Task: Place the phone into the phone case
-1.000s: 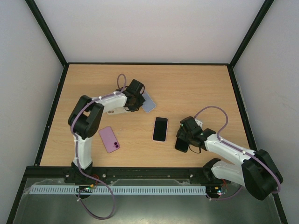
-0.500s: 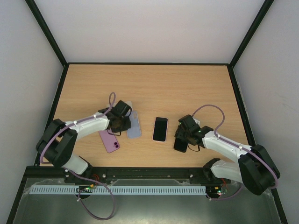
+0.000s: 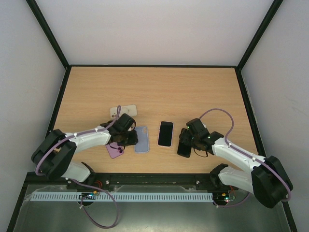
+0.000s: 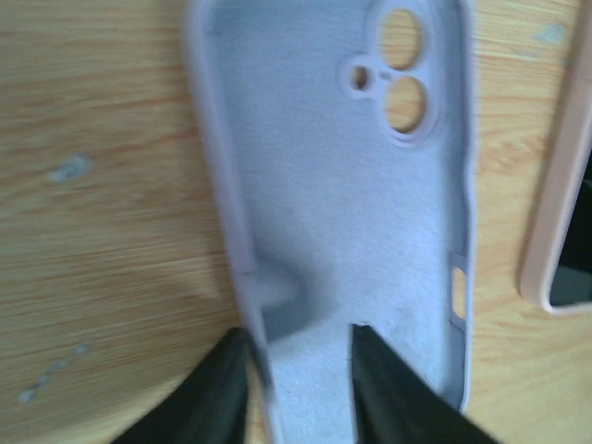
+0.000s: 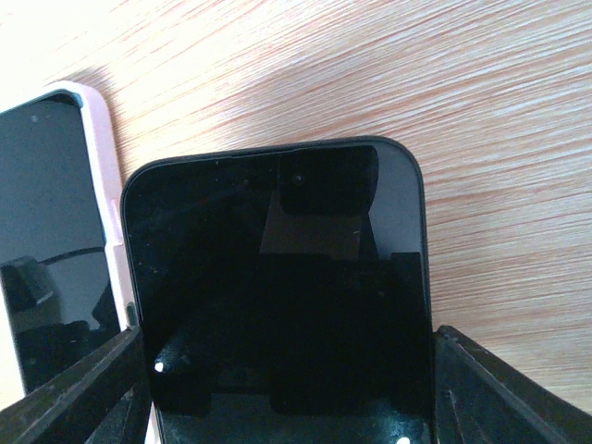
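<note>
The light blue case (image 3: 141, 139) has come from farther back on the table (image 3: 193, 92) to the near middle; it now lies flat, open side up, camera holes at its far end, just left of the pink-edged phone (image 3: 165, 133) and just right of a purple phone-shaped thing (image 3: 115, 151). With the left arm drawn in, a cream card-like thing (image 3: 122, 111) shows farther back on the left.

The left pincer (image 4: 296, 335), clamped a second ago, has begun to part; its fingers straddle the case's left wall about midway along, one outside and one inside, with a gap wider than the wall, so the case looks released rather than held.

The right pincer (image 5: 287, 338) has hardly moved; it grips the black phone (image 3: 185, 146) across its width, screen up, just right of the pink-edged phone; whether that phone rests on the table I cannot tell.

By my reading the case is now placed and ready; the phone is not yet in it, and the pink-edged phone lies between the two, so the carry must pass over or round it.
</note>
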Robot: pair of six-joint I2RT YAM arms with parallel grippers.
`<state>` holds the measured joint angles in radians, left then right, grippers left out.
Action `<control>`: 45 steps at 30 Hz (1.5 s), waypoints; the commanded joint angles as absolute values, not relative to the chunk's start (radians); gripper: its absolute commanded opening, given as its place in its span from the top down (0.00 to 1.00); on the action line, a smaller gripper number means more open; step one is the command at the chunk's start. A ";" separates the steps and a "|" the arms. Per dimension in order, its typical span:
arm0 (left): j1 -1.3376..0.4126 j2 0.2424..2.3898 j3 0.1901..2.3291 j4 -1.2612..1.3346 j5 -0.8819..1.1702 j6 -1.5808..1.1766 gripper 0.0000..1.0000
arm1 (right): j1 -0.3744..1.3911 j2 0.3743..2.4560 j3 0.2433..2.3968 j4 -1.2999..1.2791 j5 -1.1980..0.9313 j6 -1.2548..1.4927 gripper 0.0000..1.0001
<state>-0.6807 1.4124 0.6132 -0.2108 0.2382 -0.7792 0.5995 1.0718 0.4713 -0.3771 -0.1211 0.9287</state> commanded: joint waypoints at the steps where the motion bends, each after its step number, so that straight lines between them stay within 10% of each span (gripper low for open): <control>1: -0.644 1.341 0.567 -0.090 0.346 -0.813 0.58 | 0.613 1.033 0.523 -0.381 -0.156 0.954 0.39; 12: -0.411 1.089 0.460 -0.123 0.384 -0.810 0.01 | 0.763 1.097 0.595 -0.250 -0.205 1.030 0.40; 45: -0.046 0.869 0.362 -0.245 0.584 -0.818 0.01 | 0.986 1.722 1.005 0.056 -0.184 0.788 0.41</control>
